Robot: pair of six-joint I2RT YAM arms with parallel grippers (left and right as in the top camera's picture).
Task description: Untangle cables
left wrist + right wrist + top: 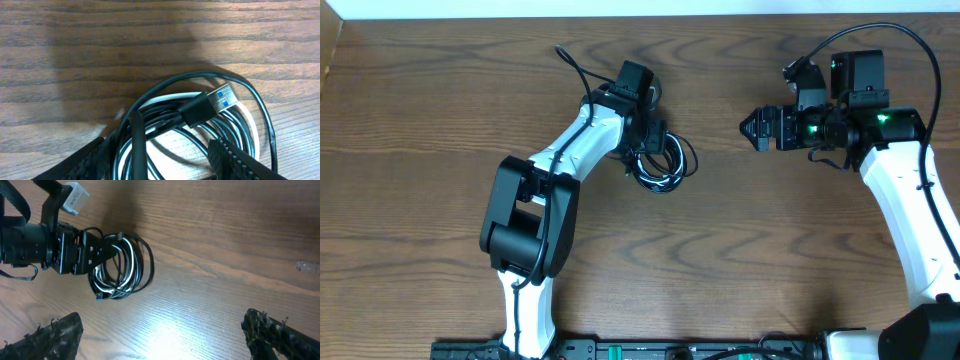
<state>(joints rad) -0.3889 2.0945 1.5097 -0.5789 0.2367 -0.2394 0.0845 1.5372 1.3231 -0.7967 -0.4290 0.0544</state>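
Note:
The cables (667,172) lie as a small coil of black and whitish cords on the wooden table (440,120). My left gripper (647,150) is down on the coil's left part. In the left wrist view its jaws straddle several strands of the cables (165,107), and a gap still shows beside the right finger (235,160). A black USB plug (210,104) with a blue insert lies on top of the coil. My right gripper (752,128) hovers open to the right, apart from the coil. In the right wrist view the cables (131,266) lie far ahead of its wide fingers (55,337).
A thick black robot wire (573,66) curls behind the left arm. The right arm's own wire (905,40) arcs over its wrist. A pale wall edge (620,8) runs along the table's far side.

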